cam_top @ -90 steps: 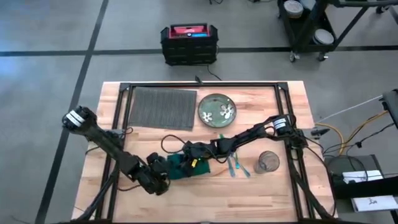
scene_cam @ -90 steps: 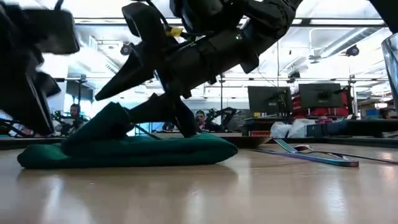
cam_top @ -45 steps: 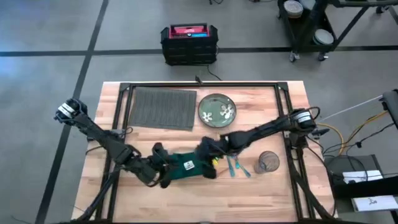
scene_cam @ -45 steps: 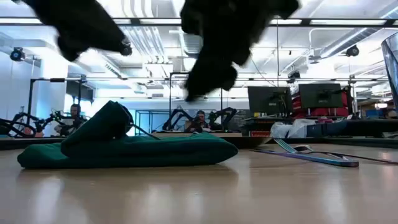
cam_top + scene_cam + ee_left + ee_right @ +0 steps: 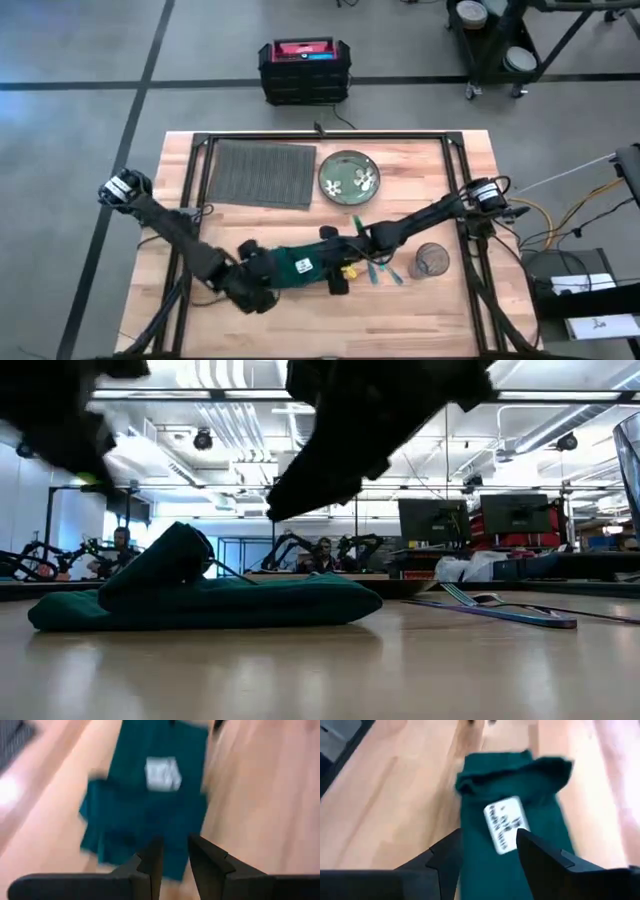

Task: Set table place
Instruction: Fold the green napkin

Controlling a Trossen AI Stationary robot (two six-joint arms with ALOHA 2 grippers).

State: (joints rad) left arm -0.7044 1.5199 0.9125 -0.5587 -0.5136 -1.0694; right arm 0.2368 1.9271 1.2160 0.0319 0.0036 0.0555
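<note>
A dark green napkin [image 5: 300,265] with a white label [image 5: 505,822] lies folded flat on the table [image 5: 420,310] near its front middle, one end humped up [image 5: 180,555]. My left gripper [image 5: 174,852] hovers over the napkin's left end, its fingers a narrow gap apart. Over the right end hovers my right gripper [image 5: 487,845], open. The low view shows both clear above the cloth. The place, a dark grey ribbed mat [image 5: 260,173], lies at the far left. A green flowered plate [image 5: 348,177] sits on the wood just right of it.
Cutlery [image 5: 378,265] lies on the table just right of the napkin, and a clear glass [image 5: 431,260] stands farther right. The black frame rail [image 5: 320,140] runs along the far edge and down both sides.
Both grippers were down at the napkin a second ago and have risen clear of it. My right gripper has also shifted to the right. The napkin lies just as it did before.
</note>
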